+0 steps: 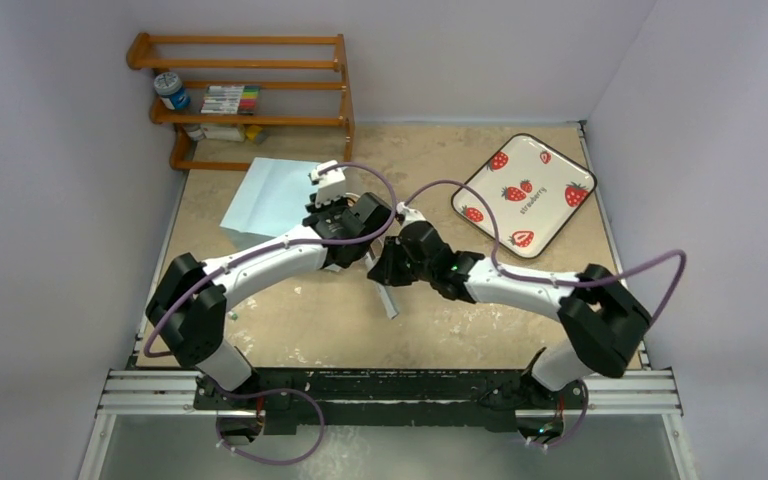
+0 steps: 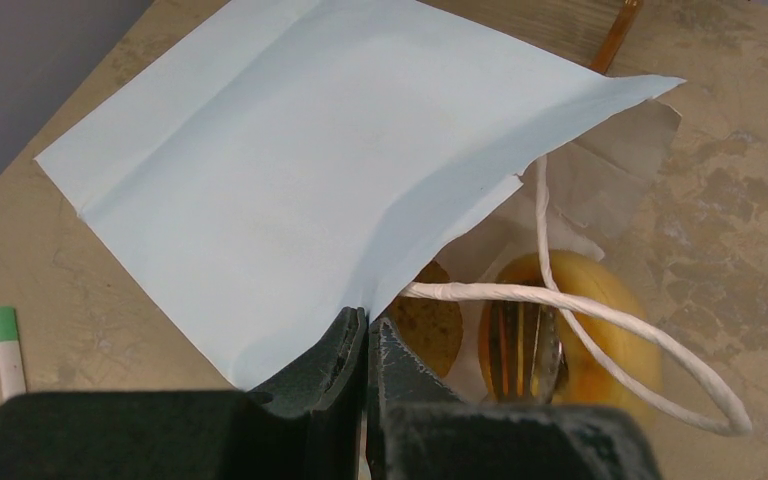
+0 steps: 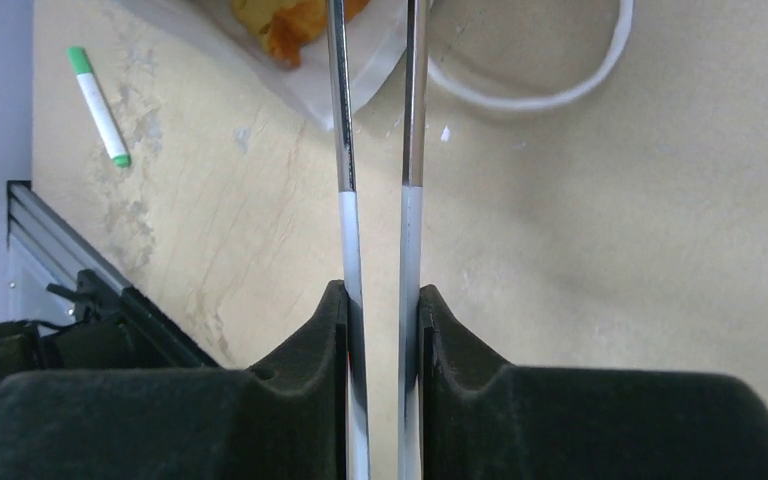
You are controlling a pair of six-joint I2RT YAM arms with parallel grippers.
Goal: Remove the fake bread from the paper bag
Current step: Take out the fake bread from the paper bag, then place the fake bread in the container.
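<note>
The pale blue paper bag (image 2: 290, 170) lies flat on the table, its mouth facing right. My left gripper (image 2: 368, 318) is shut on the bag's upper edge at the mouth. Inside show an orange bagel ring (image 2: 600, 300) and a brown slice (image 2: 435, 325) of the fake bread. My right gripper (image 3: 382, 295) is shut on a pair of metal tongs (image 3: 410, 120) whose two arms stay slightly apart. The tong tips (image 2: 525, 350) reach into the mouth against the bagel. A white cord handle (image 2: 650, 345) loops out over the bagel. From above, the bag (image 1: 270, 195) lies beyond both wrists.
A white strawberry-patterned tray (image 1: 525, 190) sits at the back right. A wooden rack (image 1: 250, 95) with markers and a jar stands at the back left. A green-capped marker (image 3: 100, 105) lies on the table near the bag, also in the left wrist view (image 2: 5, 345).
</note>
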